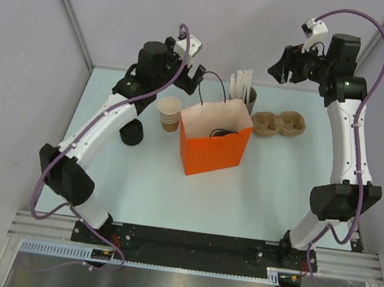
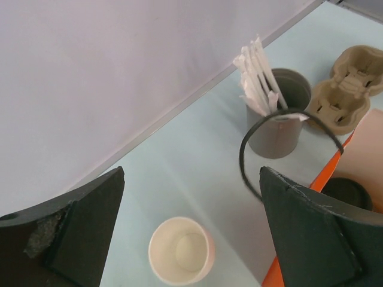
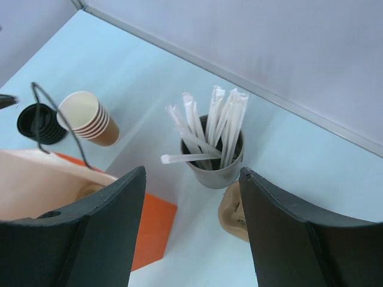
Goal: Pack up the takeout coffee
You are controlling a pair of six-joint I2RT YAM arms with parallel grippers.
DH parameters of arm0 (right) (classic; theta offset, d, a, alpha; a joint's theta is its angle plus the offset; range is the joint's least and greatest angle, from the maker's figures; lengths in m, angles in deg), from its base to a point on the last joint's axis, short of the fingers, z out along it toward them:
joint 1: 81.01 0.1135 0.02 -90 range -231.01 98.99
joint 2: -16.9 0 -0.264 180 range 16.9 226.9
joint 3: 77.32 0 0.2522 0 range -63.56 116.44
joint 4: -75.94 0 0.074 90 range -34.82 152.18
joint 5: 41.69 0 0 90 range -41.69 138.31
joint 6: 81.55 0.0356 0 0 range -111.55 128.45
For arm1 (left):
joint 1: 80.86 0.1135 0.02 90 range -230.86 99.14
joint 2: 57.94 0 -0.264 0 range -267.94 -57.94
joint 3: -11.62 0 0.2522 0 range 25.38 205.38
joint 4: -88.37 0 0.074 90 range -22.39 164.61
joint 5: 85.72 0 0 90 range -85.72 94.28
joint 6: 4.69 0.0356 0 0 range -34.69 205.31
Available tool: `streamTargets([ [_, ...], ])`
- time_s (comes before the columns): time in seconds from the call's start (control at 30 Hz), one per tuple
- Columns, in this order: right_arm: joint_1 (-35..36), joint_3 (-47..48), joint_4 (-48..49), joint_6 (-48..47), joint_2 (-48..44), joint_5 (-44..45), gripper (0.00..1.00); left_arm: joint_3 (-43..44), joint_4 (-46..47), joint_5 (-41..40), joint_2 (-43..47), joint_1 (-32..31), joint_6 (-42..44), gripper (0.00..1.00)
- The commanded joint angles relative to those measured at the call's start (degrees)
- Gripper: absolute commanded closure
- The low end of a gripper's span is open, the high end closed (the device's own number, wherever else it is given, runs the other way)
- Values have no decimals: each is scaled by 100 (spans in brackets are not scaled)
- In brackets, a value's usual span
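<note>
The takeout coffee (image 2: 347, 192) stands inside the orange paper bag (image 1: 212, 149). Only its round black lid (image 1: 225, 131) shows over the bag's rim. My left gripper (image 1: 197, 74) hangs open over the table just behind the bag's back left corner, holding nothing. In the left wrist view my left gripper (image 2: 191, 174) has the lidless cup stack (image 2: 179, 250) below it, and the bag's orange edge (image 2: 340, 156) is at the right. My right gripper (image 1: 289, 63) is raised at the back right, open and empty. From the right wrist, my right gripper (image 3: 192, 173) looks toward the grey straw holder.
A stack of lidless tan cups (image 1: 170, 113) and a stack of black lids (image 1: 131, 133) sit left of the bag. A grey holder of wrapped straws (image 1: 244, 90) stands behind the bag. A tan pulp cup carrier (image 1: 278, 123) lies to its right. The bag's black handle loop (image 2: 245, 155) stands up.
</note>
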Motion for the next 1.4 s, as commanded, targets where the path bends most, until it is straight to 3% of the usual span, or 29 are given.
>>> streamTargets([
  [0.0,-181,-72,825,175,292,-80,32,-308,-174,234,654,358,323,0],
  [0.27,-340,-204,1863,534,969,-150,34,-976,-648,1044,1463,1008,927,1],
  [0.6,-498,51,2943,1044,2208,-677,38,-1126,-1675,1413,1666,1623,1764,1],
  [0.8,-515,419,3674,1518,2972,-1142,40,-1319,-1642,1571,1710,1826,1703,0],
  [0.97,-550,771,4497,2494,3640,-1775,43,-1381,-1563,1738,1526,1861,1597,1],
  [1.37,-445,1175,5633,3523,4335,-2488,45,-1117,-1677,2028,1288,1879,1501,1],
])
